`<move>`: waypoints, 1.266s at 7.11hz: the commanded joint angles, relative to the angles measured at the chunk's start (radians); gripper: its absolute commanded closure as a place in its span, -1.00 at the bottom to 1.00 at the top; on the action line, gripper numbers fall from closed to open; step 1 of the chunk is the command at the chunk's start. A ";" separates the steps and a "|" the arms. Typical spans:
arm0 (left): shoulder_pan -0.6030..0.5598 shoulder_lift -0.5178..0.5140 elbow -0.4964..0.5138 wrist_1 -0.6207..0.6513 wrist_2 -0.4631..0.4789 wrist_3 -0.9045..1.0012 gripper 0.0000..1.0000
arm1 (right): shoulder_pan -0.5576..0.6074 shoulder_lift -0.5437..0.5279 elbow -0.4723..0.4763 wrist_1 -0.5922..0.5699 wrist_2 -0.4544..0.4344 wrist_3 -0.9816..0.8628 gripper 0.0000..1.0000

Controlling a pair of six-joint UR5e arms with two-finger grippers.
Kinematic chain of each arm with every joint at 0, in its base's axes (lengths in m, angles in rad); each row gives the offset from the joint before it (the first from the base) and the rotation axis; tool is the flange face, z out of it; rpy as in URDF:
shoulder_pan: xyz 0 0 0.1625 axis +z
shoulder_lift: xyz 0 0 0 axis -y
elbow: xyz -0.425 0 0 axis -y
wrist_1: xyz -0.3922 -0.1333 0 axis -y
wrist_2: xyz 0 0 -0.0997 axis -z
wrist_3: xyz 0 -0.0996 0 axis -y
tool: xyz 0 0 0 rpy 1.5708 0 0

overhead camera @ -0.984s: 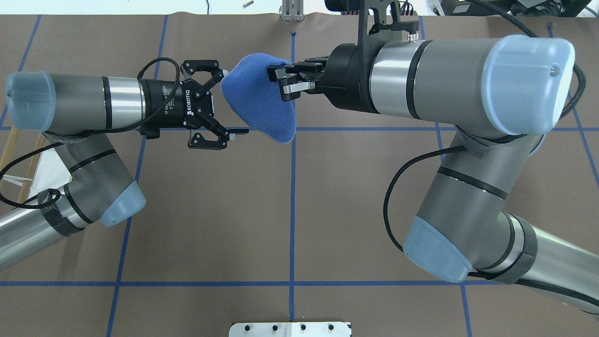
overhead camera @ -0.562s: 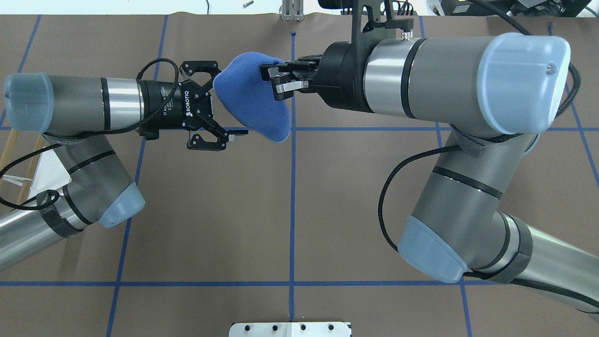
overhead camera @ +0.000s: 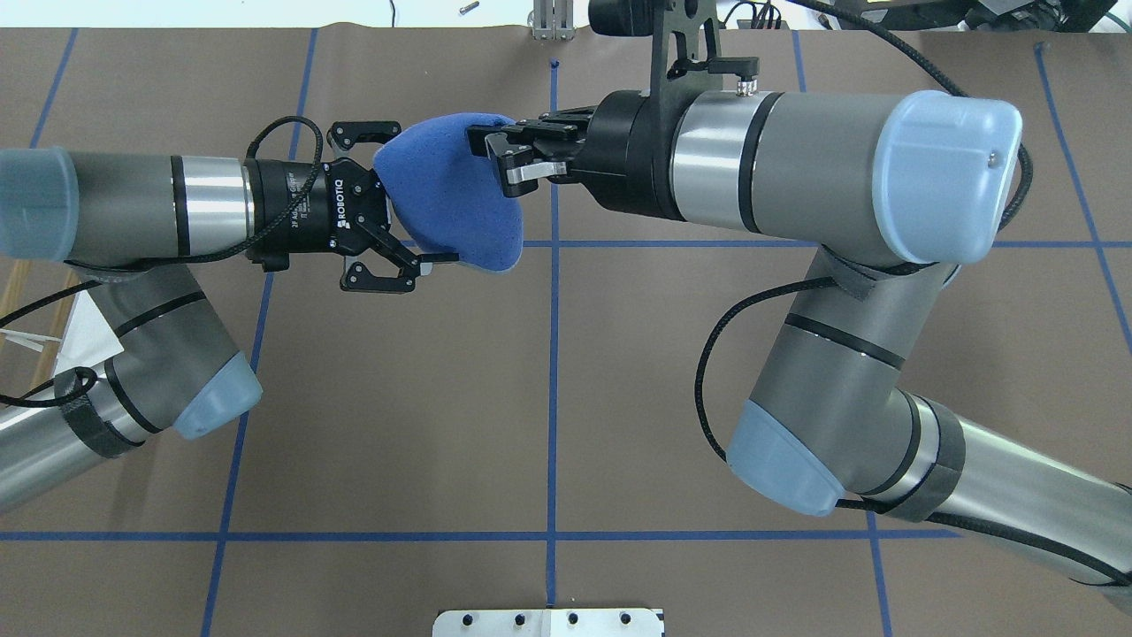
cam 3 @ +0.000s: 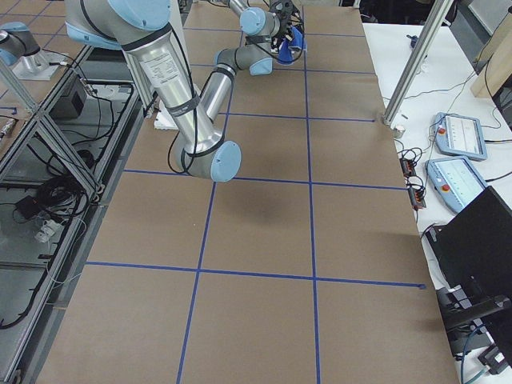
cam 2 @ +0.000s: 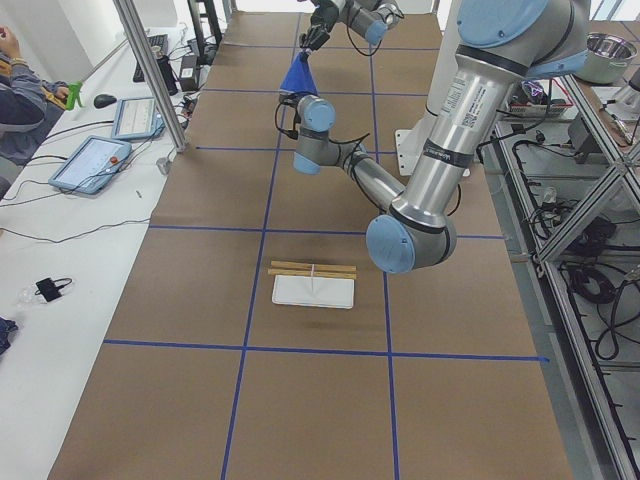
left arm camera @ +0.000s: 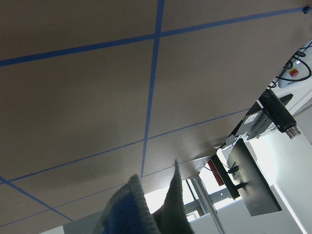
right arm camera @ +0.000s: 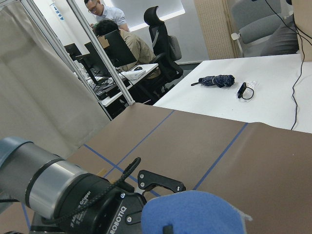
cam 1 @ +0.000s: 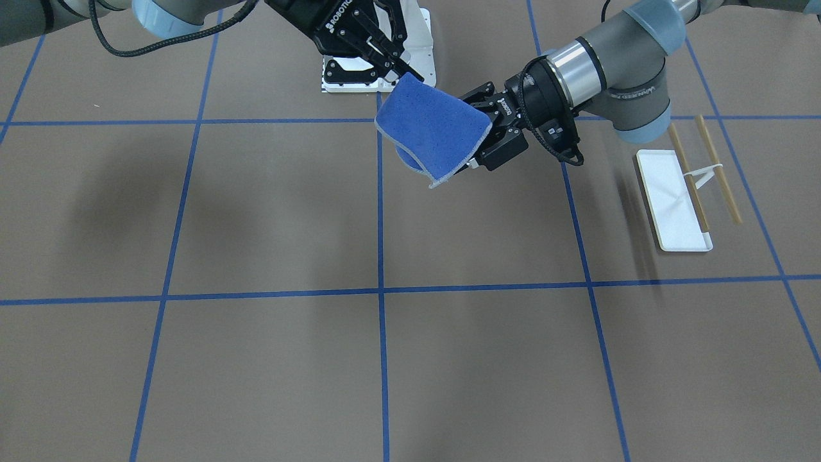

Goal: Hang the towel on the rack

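Note:
The royal-blue towel [overhead camera: 447, 199] hangs in the air above the table, pinched at one corner by my right gripper [overhead camera: 501, 164], which is shut on it. My left gripper [overhead camera: 420, 196] is open, and the towel's near edge sits between its spread fingers [overhead camera: 416, 263]. In the front-facing view the towel [cam 1: 428, 131] droops between the right gripper [cam 1: 409, 76] and the left gripper [cam 1: 482, 128]. The rack [cam 1: 689, 186] stands on the table beyond my left arm, with a white base and two wood bars. It is mostly hidden under the left arm in the overhead view [overhead camera: 75, 323].
A white bolted metal plate [overhead camera: 548, 622] lies at the table's robot-side edge and shows in the front-facing view [cam 1: 420, 38]. Blue tape lines cross the brown table cover. Operators sit at a desk beyond the table's far edge [right arm camera: 122, 39].
Both arms have shifted toward the robot's left. The right gripper has carried the towel further in between the left gripper's open fingers. The left gripper stays open.

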 commanded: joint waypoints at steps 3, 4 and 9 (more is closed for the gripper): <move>0.000 0.034 -0.007 -0.051 -0.023 -0.001 -0.95 | -0.011 -0.002 -0.006 0.079 0.004 0.001 1.00; 0.000 0.032 -0.013 -0.053 -0.022 -0.001 -0.95 | -0.017 -0.002 -0.006 0.087 0.004 0.001 1.00; 0.000 0.035 -0.007 -0.083 -0.031 0.000 1.00 | -0.021 -0.005 -0.005 0.104 0.004 0.001 1.00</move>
